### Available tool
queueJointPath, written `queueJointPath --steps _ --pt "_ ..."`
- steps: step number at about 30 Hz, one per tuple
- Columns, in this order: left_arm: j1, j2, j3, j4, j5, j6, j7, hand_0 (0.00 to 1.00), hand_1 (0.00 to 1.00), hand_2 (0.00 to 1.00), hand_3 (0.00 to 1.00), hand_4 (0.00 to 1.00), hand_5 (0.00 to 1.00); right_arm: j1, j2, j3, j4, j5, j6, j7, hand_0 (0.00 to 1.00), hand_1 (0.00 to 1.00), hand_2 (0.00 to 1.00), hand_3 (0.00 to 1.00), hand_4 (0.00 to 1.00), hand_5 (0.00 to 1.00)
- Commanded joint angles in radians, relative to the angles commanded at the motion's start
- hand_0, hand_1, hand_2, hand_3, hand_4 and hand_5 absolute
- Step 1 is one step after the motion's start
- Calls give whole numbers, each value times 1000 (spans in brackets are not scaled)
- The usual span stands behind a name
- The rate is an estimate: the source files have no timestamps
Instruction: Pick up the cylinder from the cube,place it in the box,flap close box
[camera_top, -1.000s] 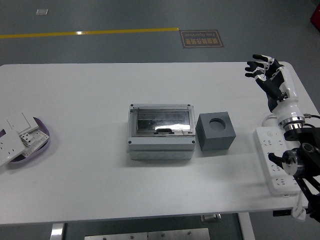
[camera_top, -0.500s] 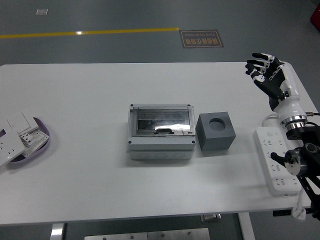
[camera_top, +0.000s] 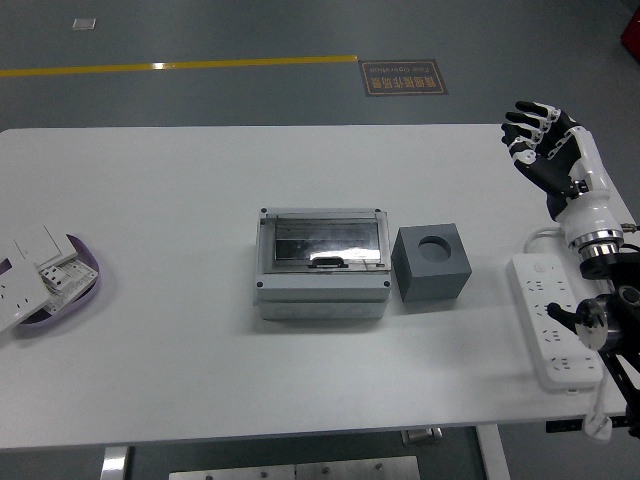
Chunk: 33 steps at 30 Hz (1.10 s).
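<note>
Cylinder: I cannot see it anywhere. The round hole in the top of the cube (camera_top: 432, 262) looks empty, so my guess is the cylinder is inside the box, but the lid is too shiny to tell.
Box (camera_top: 321, 263): gray, with a see-through lid that lies flat and looks closed. It sits in the middle of the table (camera_top: 180, 180), and the cube is just beside it on the right.
Done so far: it looks like the pick-up, the drop-in and the lid closing are all finished.
Left to do: nothing much that I can see, maybe only moving the arm away.
Right hand (camera_top: 545, 150): up in the air over the far right corner of the table, fingers spread apart, holding nothing, well apart from the box.
Left hand: not in the picture.
Count of boxes: one.
Count of cubes: one.
Count of cylinders: none showing.
Count of robot hands: one showing.
Count of power strips: one white power strip (camera_top: 552, 318) at the right edge.
Count of dishes: one purple dish (camera_top: 88, 268) at the left edge, with white switch plates (camera_top: 35, 265) piled on it.
</note>
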Motion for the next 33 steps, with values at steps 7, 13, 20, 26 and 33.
queueJointPath --steps 7,13,20,26,33 --pt "0 -2 0 2 -2 1 1 595 630 622 639 702 216 -4 2 15 3 3 -3 2 674 649 650 651 578 2" --pt "2 -6 4 3 -7 1 1 595 630 623 639 701 216 -4 1 21 2 6 -5 3 674 650 646 647 580 7" --pt "4 -8 6 3 -11 1 2 595 630 622 639 701 215 -7 6 19 3 1 -5 1 674 649 646 645 579 11" --pt "7 -8 7 4 -14 1 2 595 629 621 639 702 215 -11 5 24 4 2 -6 1 671 646 641 643 579 17" --pt "11 -11 11 4 -19 2 3 595 630 621 639 701 215 -13 8 24 3 3 -7 2 672 640 638 643 581 23"
